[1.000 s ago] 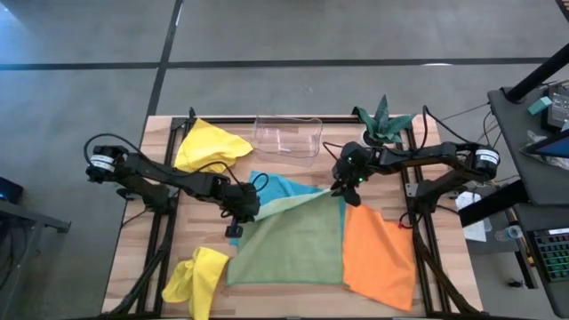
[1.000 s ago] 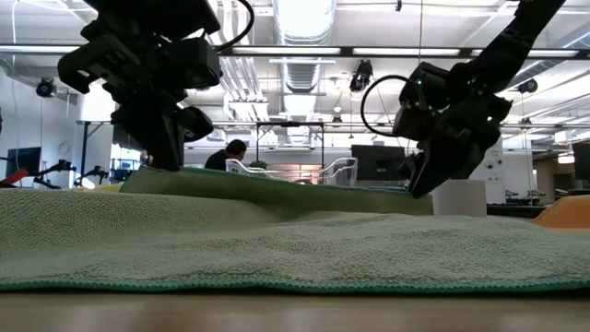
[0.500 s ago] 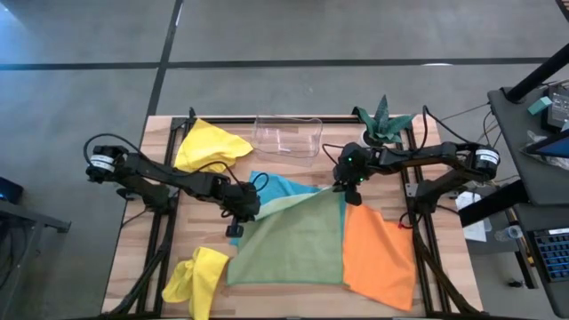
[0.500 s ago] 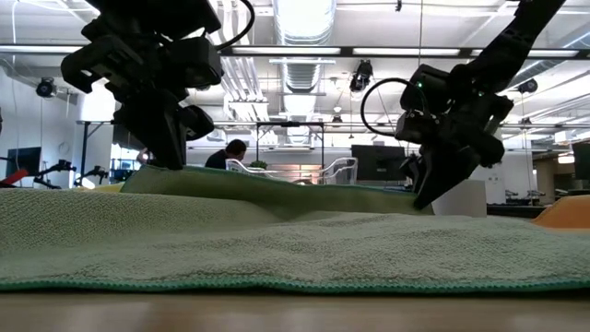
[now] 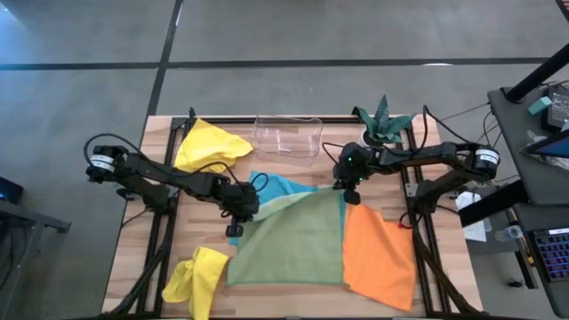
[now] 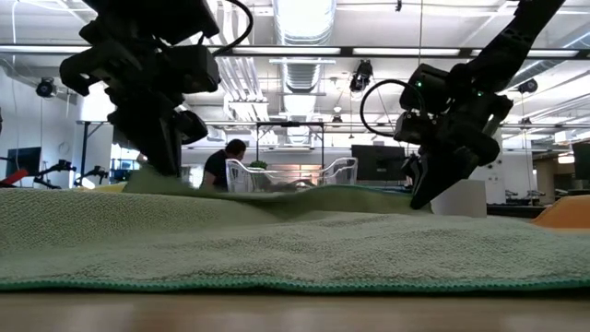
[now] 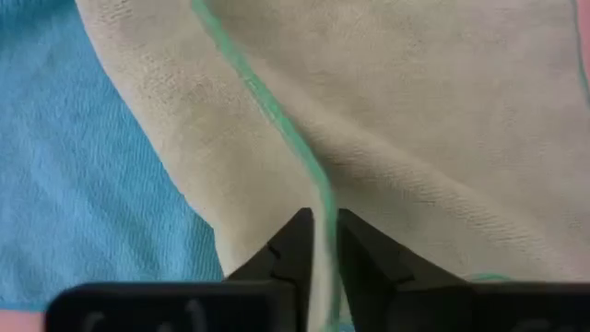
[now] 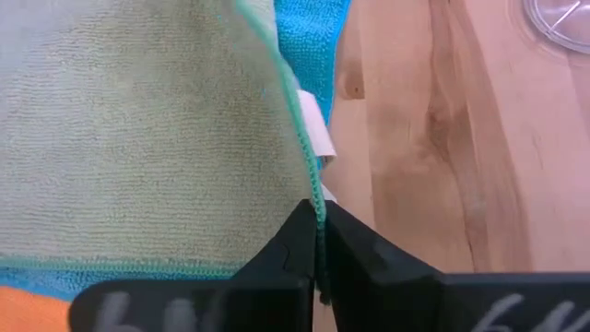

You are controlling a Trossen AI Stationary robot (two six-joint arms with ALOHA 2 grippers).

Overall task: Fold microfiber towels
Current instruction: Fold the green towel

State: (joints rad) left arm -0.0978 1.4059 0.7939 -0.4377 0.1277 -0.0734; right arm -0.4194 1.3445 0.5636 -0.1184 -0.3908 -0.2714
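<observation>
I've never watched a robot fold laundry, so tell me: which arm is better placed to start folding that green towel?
Probably neither alone. The left gripper pinches the green towel at its far left corner, and the right gripper is shut on its far right corner. Both already hold its far edge, so together they look ready to draw it over.

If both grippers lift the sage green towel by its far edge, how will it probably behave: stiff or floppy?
Probably floppy: the sage green towel already sags between the left gripper and the right gripper, both pinching its edge. It looks light, so it should rise easily. It overlaps the turquoise towel and orange towel, so it may drag them slightly.
</observation>
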